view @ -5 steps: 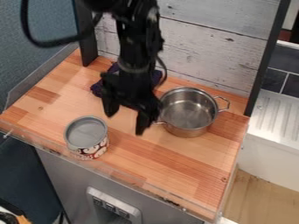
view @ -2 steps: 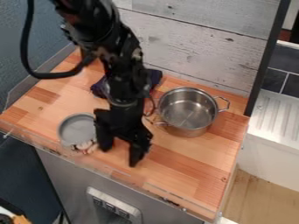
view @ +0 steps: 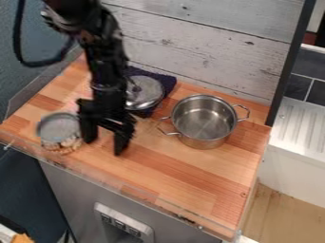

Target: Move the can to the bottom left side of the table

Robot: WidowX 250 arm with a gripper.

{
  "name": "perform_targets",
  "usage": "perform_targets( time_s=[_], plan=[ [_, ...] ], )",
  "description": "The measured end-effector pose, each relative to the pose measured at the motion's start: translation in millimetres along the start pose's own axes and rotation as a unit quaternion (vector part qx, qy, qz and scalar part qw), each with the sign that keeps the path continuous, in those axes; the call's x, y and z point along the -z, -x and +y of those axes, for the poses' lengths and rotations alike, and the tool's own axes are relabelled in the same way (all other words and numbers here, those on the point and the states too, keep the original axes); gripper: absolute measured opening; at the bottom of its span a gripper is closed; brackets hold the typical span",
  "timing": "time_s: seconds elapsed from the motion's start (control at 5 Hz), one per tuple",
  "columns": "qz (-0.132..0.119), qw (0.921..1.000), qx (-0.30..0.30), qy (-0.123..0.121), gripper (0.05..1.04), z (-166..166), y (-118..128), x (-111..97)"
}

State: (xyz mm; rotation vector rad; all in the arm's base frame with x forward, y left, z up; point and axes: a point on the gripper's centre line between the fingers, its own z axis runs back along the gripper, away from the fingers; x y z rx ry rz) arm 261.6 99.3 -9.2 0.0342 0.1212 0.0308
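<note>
Now I see the can further toward the view's left than in the earlier frames, upright just beside the claw, which has also shifted left. The claw is released, its 2 fingers spread. The pot sits to the view's right of the claw, open-topped, bare metal showing inside. Behind the claw, a glass lid, hidden by the arm earlier, rests on a dark cloth.
</note>
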Motion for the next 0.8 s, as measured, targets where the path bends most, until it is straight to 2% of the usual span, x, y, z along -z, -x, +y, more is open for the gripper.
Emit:
perform_targets(
  time_s=[0.2,0.4,0.6,0.8],
  plan=[
    [0.018,0.9998,-0.003,-0.001,1.0,24,4,-3],
    [0.02,0.9998,-0.01,-0.003,1.0,39,6,-5],
    [-0.001,1.0,0.003,0.007,1.0,34,3,-9],
    [-0.07,0.9975,0.015,0.0,1.0,23,-3,-46]
  ],
)
